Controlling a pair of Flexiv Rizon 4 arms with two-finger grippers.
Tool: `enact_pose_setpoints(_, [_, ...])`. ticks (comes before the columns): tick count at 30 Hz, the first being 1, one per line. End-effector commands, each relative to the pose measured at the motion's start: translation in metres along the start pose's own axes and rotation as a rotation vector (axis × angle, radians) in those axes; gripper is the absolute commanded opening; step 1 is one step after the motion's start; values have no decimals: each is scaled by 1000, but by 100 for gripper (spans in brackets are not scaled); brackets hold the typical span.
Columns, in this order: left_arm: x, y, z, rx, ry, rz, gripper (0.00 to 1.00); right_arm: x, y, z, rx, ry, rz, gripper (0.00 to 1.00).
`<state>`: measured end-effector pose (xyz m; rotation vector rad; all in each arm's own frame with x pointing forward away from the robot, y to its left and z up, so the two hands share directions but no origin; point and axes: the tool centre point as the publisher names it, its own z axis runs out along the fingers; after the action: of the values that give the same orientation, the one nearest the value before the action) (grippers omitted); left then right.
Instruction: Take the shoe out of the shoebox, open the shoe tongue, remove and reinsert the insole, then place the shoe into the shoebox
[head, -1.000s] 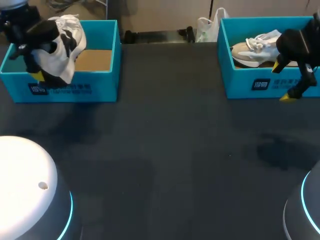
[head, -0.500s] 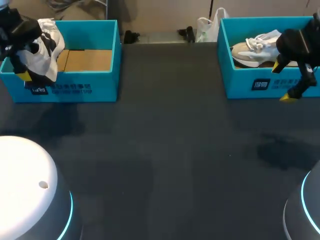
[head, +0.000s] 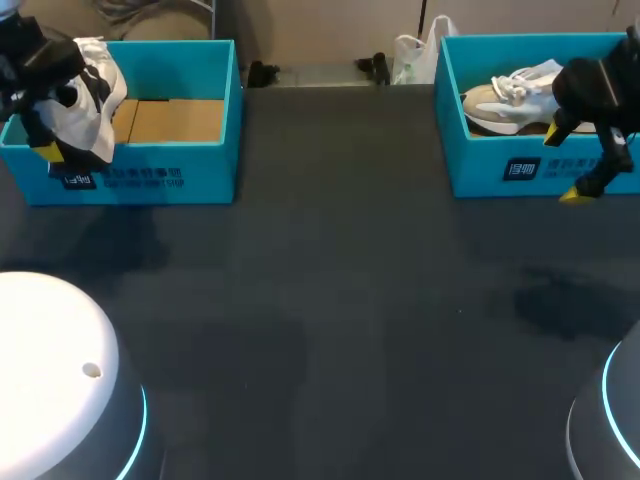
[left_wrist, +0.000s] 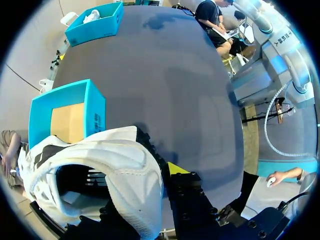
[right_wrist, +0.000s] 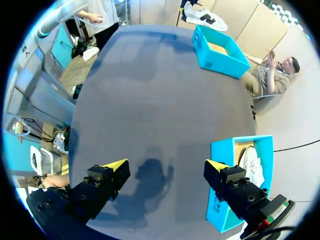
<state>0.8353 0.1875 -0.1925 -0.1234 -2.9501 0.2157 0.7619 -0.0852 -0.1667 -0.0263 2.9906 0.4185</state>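
A white shoe with black trim (head: 88, 100) hangs over the left end of the left blue shoebox (head: 180, 165), my left gripper (head: 58, 140) shut on its side wall. From the left wrist, the shoe (left_wrist: 100, 170) fills the space by the left gripper (left_wrist: 150, 187). One yellow tip shows outside the shoe's wall and the other is hidden inside it. That box (left_wrist: 65, 115), with its brown floor bare, lies below. My right gripper (head: 567, 165) hangs open in front of the right blue shoebox (head: 520, 175), which holds a beige shoe (head: 510, 100). Nothing sits between the right gripper's (right_wrist: 166, 167) fingers.
The dark tabletop (head: 340, 300) stretches between the two boxes. My arms' white bases (head: 50, 380) stand at the near corners. In the right wrist view the right shoebox (right_wrist: 240, 170) is beside the gripper and the left box (right_wrist: 220, 52) is far across the table.
My left gripper carried the white shoe leftward along the left box a second ago, then held still. The right arm has not moved.
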Motion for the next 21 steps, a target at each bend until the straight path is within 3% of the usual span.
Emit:
enact_pose_setpoints(1, [1, 2, -3, -29, -5, 22, 0, -1, 0, 1, 2, 2, 1, 100])
enact_pose_setpoints(10, [-10, 36, -21, -63, 2, 55, 0, -1, 0, 1, 2, 2, 1, 100])
enact_pose_setpoints(21, [-56, 78, -42, -65, 11, 82, 0, -1, 0, 1, 2, 2, 1, 100])
